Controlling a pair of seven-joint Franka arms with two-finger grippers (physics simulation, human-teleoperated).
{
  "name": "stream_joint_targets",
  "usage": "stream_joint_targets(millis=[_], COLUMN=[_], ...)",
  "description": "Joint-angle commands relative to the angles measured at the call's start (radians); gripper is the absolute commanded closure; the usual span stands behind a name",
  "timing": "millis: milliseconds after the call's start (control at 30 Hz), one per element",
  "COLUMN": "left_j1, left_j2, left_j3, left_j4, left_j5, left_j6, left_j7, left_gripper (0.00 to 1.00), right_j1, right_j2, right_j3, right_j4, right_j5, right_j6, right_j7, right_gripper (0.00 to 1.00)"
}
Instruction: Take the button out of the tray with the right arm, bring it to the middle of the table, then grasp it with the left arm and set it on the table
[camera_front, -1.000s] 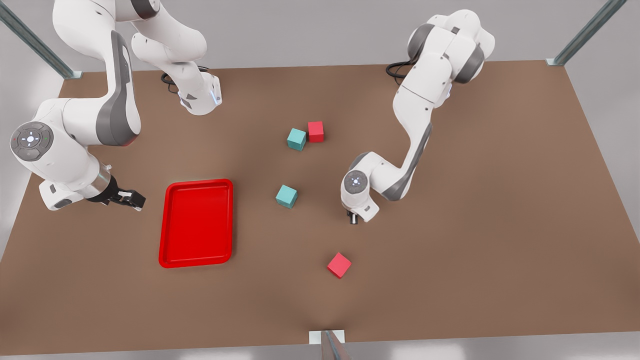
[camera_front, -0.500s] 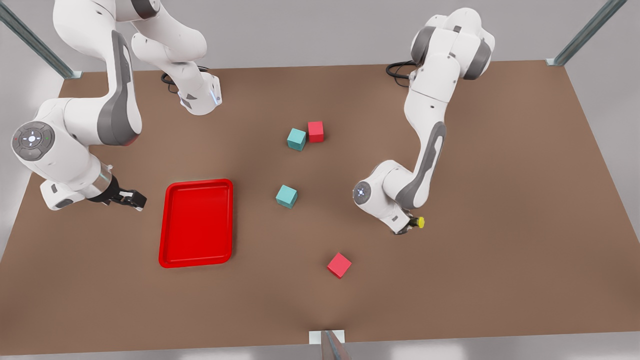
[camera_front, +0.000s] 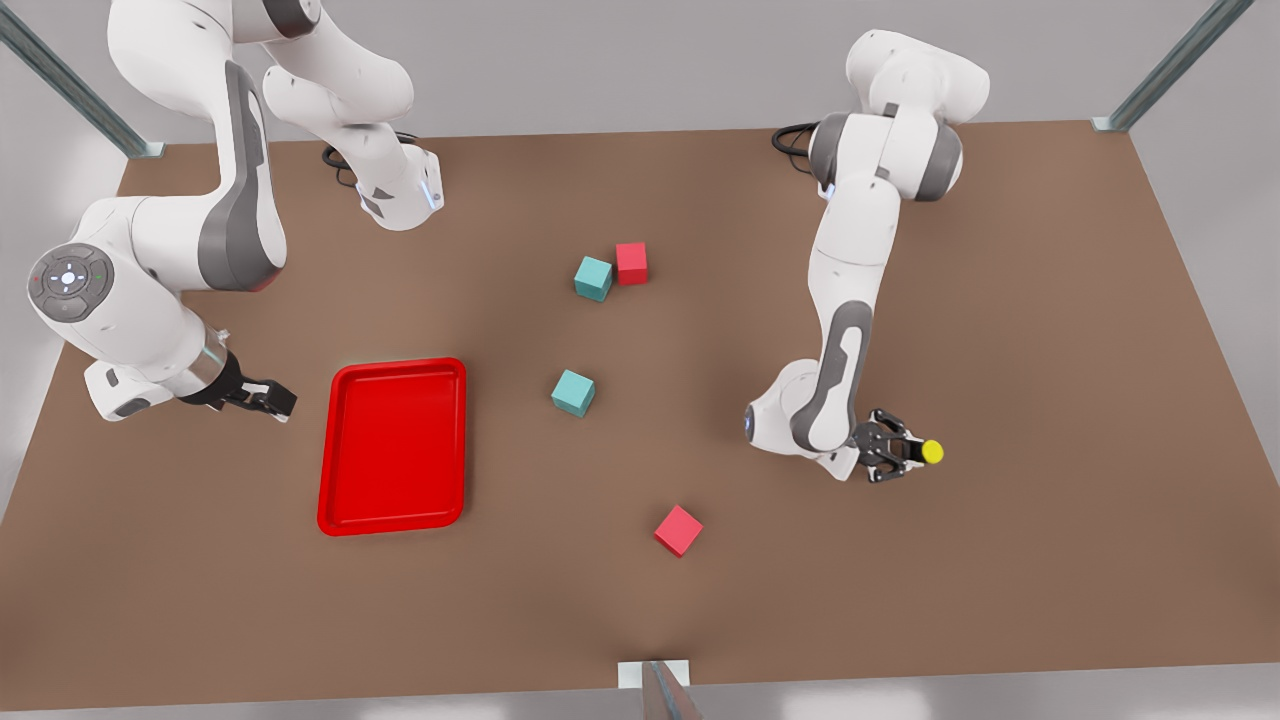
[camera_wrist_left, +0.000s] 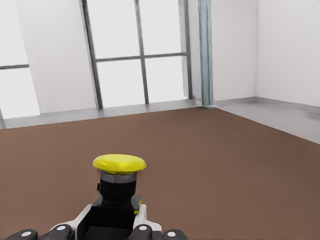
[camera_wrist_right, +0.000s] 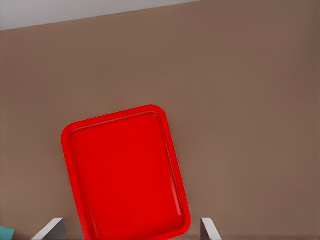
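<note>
Brown table (camera_front: 1000, 300) | left gripper (camera_front: 905, 452) jaws clamped on button (camera_front: 931, 452) | right gripper (camera_front: 262, 398) jaws apart beside tray (camera_front: 392, 520)

- Button (camera_wrist_left: 119, 176): lower body hidden between left gripper (camera_wrist_left: 114, 220) fingers in left wrist view; gripper cut off by picture edge.
- Front view: button (camera_front: 930, 452) shows yellow cap; dark body too small to make out.
- Right gripper (camera_wrist_right: 132, 231): just two fingertips in right wrist view, rest cut off.
- Tray (camera_wrist_right: 125, 170): near rim touches frame edge.
- Teal cube (camera_wrist_right: 5, 233): mere corner visible.
</note>
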Motion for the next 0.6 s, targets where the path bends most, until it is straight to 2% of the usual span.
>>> stream_joint_targets(millis=[0, 433, 467, 500, 567], left_j1=[0.004, 0.009, 0.009, 0.009, 0.007], left_j2=[0.002, 0.054, 0.054, 0.051, 0.053], left_j3=[0.002, 0.003, 0.002, 0.003, 0.002], left_j4=[0.001, 0.012, 0.012, 0.013, 0.013], left_j5=[0.032, 0.043, 0.044, 0.044, 0.044], left_j6=[-0.022, -0.02, -0.02, -0.022, -0.023], left_j7=[-0.264, -0.275, -0.272, -0.26, -0.257], left_gripper=[0.58, 0.58, 0.51, 0.0, 0.0], right_j1=[0.0, 0.0, 0.0, 0.0, 0.0], right_j2=[-0.001, -0.001, -0.002, -0.002, -0.001], right_j3=[0.0, 0.0, 0.0, 0.0, 0.0], right_j4=[0.001, -0.001, 0.001, 0.001, 0.001], right_j5=[0.001, 0.001, 0.001, 0.001, 0.001], right_j6=[0.0, 0.0, 0.0, 0.0, 0.0], right_j7=[0.0, 0.0, 0.0, 0.0, 0.0], right_gripper=[0.0, 0.0, 0.0, 0.0, 0.0])
